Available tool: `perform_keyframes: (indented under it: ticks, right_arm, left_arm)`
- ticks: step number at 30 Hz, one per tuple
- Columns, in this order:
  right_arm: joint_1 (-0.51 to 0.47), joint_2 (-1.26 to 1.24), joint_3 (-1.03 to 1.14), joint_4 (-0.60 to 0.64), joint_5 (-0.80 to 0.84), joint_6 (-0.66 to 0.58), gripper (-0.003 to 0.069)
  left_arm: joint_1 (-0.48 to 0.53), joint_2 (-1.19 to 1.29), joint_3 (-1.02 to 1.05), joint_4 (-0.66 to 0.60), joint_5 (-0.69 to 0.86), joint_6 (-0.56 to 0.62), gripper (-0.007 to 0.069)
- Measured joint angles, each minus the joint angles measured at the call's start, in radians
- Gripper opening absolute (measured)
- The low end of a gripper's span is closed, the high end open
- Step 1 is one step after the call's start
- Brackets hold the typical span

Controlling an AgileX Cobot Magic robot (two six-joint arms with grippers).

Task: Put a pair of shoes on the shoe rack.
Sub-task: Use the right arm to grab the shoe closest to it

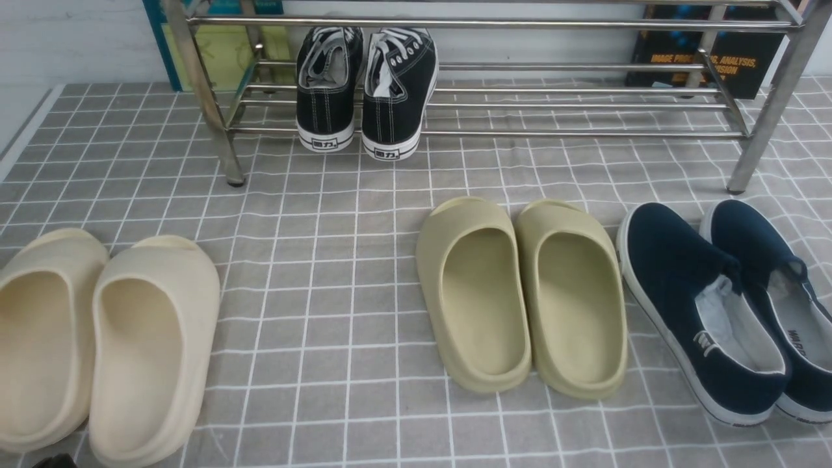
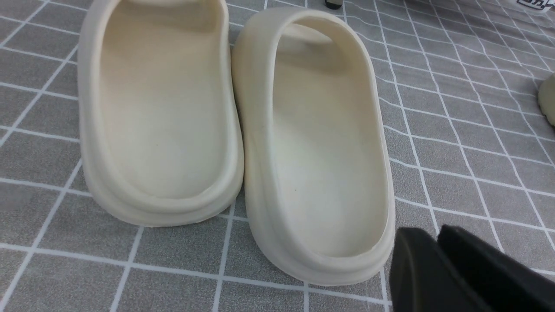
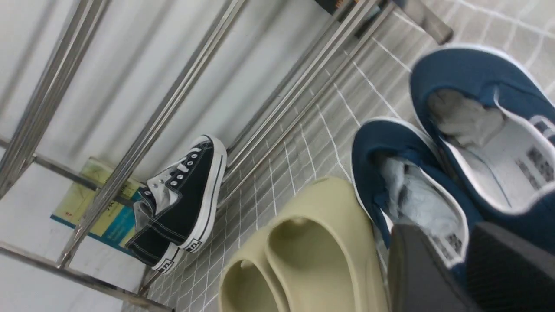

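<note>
The pair of navy slip-ons (image 1: pixel 682 273) stands on the grey checked cloth (image 1: pixel 325 260) at the right, in front of the shoe rack (image 1: pixel 585 134) and apart from it. The two shoes lie side by side. Toes point toward the rack and heels toward the robot, with the long axes slanting slightly left. Olive slides (image 1: pixel 474 305) sit just beside them, and cream slides (image 1: pixel 149 338) lie far left. Black lace-up sneakers (image 1: pixel 396 97) occupy the rack's lower bars, heels outward. A pale wall stands behind.

The left gripper (image 2: pixel 438 234) hangs by the cream slides, fingers pressed together and holding nothing. The right gripper (image 3: pixel 470 234) hangs over the navy heels; its fingers are slightly apart.
</note>
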State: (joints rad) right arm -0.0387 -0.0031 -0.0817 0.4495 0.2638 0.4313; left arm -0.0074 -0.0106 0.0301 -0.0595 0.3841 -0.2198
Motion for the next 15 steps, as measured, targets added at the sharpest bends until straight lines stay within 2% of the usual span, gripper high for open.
perform_keyframes:
  ticks: [1, 2, 4, 5, 6, 8, 9, 12, 15]
  right_arm:
    - [0.0, 0.0, 0.0, -0.004, 0.004, 0.0, 0.0186]
    - [0.0, 0.034, -0.072, -0.045, 0.047, -0.055, 0.0123]
    - [0.0, 0.107, -0.168, -0.102, 0.13, -0.121, 0.0047]
    - [0.0, 0.127, -0.191, -0.119, 0.153, -0.136, 0.0031]
    - [0.0, 0.241, -0.314, -0.196, 0.299, -0.21, -0.0001]
    - [0.0, 0.305, -0.378, -0.229, 0.382, -0.248, -0.0003]
    - [0.0, 0.427, -0.492, -0.272, 0.525, -0.313, -0.0003]
    - [0.0, 0.62, -0.648, -0.3, 0.777, -0.423, -0.0003]
    - [0.02, 0.785, -0.75, -0.299, 0.907, -0.498, -0.0003]
  left_arm:
    - [0.0, 0.0, 0.0, 0.0, 0.0, 0.0, 0.0076]
    - [0.0, 0.0, 0.0, 0.0, 0.0, 0.0, 0.0079]
    - [0.0, 0.0, 0.0, 0.0, 0.0, 0.0, 0.0082]
    - [0.0, 0.0, 0.0, 0.0, 0.0, 0.0, 0.0082]
    - [0.0, 0.0, 0.0, 0.0, 0.0, 0.0, 0.0082]
    - [0.0, 0.0, 0.0, 0.0, 0.0, 0.0, 0.0083]
    - [0.0, 0.0, 0.0, 0.0, 0.0, 0.0, 0.0084]
    - [0.0, 0.0, 0.0, 0.0, 0.0, 0.0, 0.0089]
    - [0.0, 0.0, 0.0, 0.0, 0.0, 0.0, 0.0091]
